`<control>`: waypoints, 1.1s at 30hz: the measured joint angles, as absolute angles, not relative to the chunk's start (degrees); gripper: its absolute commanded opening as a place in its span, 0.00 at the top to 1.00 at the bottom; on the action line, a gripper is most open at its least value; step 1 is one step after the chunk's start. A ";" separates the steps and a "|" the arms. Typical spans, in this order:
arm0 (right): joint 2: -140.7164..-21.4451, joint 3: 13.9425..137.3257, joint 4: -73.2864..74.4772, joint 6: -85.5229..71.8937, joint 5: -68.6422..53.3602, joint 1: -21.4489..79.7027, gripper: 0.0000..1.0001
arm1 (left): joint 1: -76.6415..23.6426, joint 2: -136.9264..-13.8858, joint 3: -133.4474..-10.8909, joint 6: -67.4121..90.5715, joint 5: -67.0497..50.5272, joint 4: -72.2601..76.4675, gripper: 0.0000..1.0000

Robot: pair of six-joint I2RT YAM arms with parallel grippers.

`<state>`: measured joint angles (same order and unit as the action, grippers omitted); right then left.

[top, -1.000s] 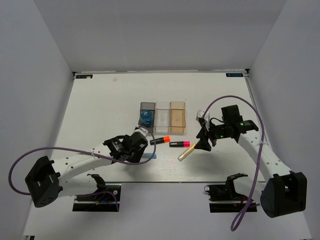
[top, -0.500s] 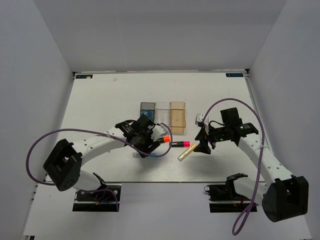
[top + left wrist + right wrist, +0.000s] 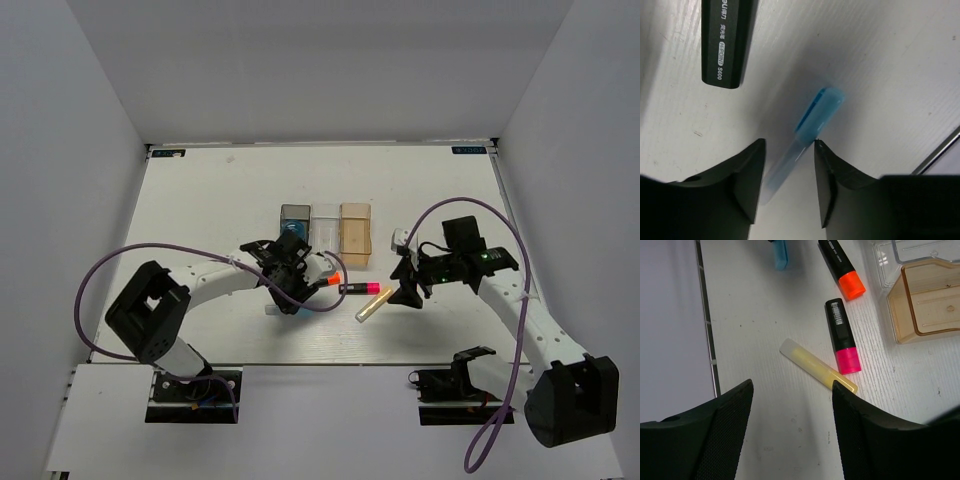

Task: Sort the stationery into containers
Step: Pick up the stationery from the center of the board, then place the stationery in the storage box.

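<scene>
A light-blue stick (image 3: 817, 112) lies on the table between the fingers of my left gripper (image 3: 789, 146). The jaws are open around it, the right fingertip (image 3: 822, 155) close to the stick. From above, this gripper (image 3: 286, 298) sits just left of the orange-ended highlighter (image 3: 326, 281). My right gripper (image 3: 792, 385) hangs open above a pale yellow stick (image 3: 817, 365), whose far end passes behind its right finger. A pink-ended highlighter (image 3: 842, 335) and the orange one (image 3: 842, 267) lie beyond. The dark grey (image 3: 294, 213), clear (image 3: 325, 232) and tan (image 3: 356, 232) containers stand in a row.
A black highlighter body (image 3: 727, 40) lies just ahead of the left fingers. The table's near edge (image 3: 707, 340) runs close to the left of the yellow stick. White walls enclose the table on three sides.
My left arm has swung in from the near left and set its gripper over the light-blue stick, jaws narrowing. The right gripper has barely moved.
</scene>
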<state>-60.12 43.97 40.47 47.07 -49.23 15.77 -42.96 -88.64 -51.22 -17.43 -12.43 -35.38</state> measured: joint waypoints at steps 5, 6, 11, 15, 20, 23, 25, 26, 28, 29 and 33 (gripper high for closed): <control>-59.18 43.97 40.49 47.11 -49.23 15.75 0.32 | -43.90 -89.65 -48.75 -17.74 -9.72 -32.34 0.52; -58.94 43.97 40.49 47.13 -49.21 15.75 0.32 | -44.14 -89.67 -48.73 -17.58 -9.19 -32.05 0.55; -58.22 43.94 40.49 47.16 -49.21 15.70 0.32 | -45.41 -89.80 -48.42 -17.52 -6.57 -29.98 0.86; -57.93 43.64 40.56 47.18 -49.01 15.44 0.34 | -45.80 -89.80 -48.60 -16.86 -6.48 -29.69 1.00; -57.58 43.31 40.38 47.35 -46.96 15.40 1.00 | -46.26 -89.01 -50.33 -14.28 -8.40 -34.35 1.00; -57.58 43.29 40.23 46.63 -45.19 15.40 1.00 | -46.15 -86.08 -53.47 -12.08 -10.26 -37.23 1.00; -57.58 43.27 40.07 46.50 -44.47 15.40 0.78 | -45.56 -83.74 -57.67 -10.33 -11.70 -38.02 1.00; -57.58 43.24 40.10 46.09 -44.18 15.40 0.63 | -44.95 -82.83 -59.79 -9.41 -12.29 -37.87 1.00; -57.58 43.20 39.79 45.43 -43.55 15.38 0.41 | -43.24 -81.97 -65.17 -6.90 -12.93 -37.36 1.00; -57.56 43.18 39.44 45.56 -43.27 15.38 0.41 | -42.37 -82.11 -67.85 -5.74 -12.75 -36.73 1.00; -57.56 42.98 38.63 45.06 -42.63 15.40 0.49 | -39.70 -87.44 -79.29 0.05 -7.84 -34.76 1.00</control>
